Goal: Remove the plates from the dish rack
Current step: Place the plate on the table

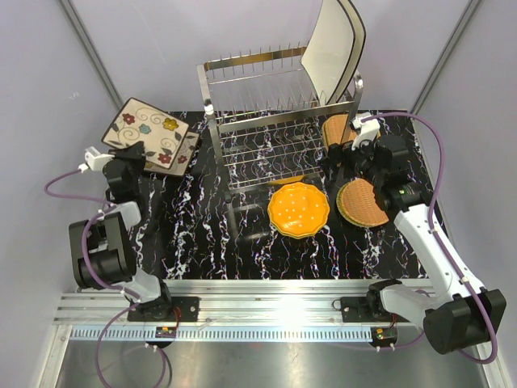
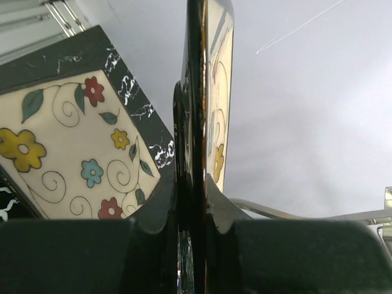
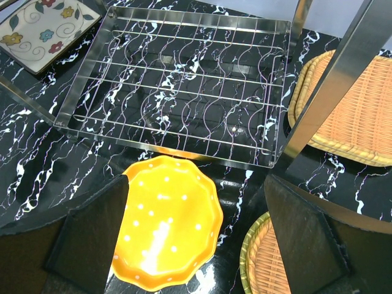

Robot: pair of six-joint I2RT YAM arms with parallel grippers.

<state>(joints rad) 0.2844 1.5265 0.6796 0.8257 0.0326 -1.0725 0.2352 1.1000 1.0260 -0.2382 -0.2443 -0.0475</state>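
Note:
The steel wire dish rack (image 1: 266, 105) stands at the back centre, with a large cream plate (image 1: 333, 50) upright at its right end. At the left, my left gripper (image 1: 134, 153) (image 2: 196, 208) is shut on the dark rim of a square flowered plate (image 1: 145, 129) (image 2: 217, 92). That plate sits over a second flowered plate (image 1: 184, 153) (image 2: 73, 147). My right gripper (image 1: 355, 166) (image 3: 196, 239) hangs open by the rack's right leg (image 3: 324, 98), near an orange scalloped plate (image 1: 298, 208) (image 3: 168, 223). Nothing is between its fingers.
Two tan woven plates lie right of the rack, one (image 1: 363, 202) (image 3: 269, 263) beside the orange plate, one (image 1: 338, 129) (image 3: 349, 110) behind it. The rack's lower tier (image 3: 177, 79) holds nothing. Grey walls close in on both sides.

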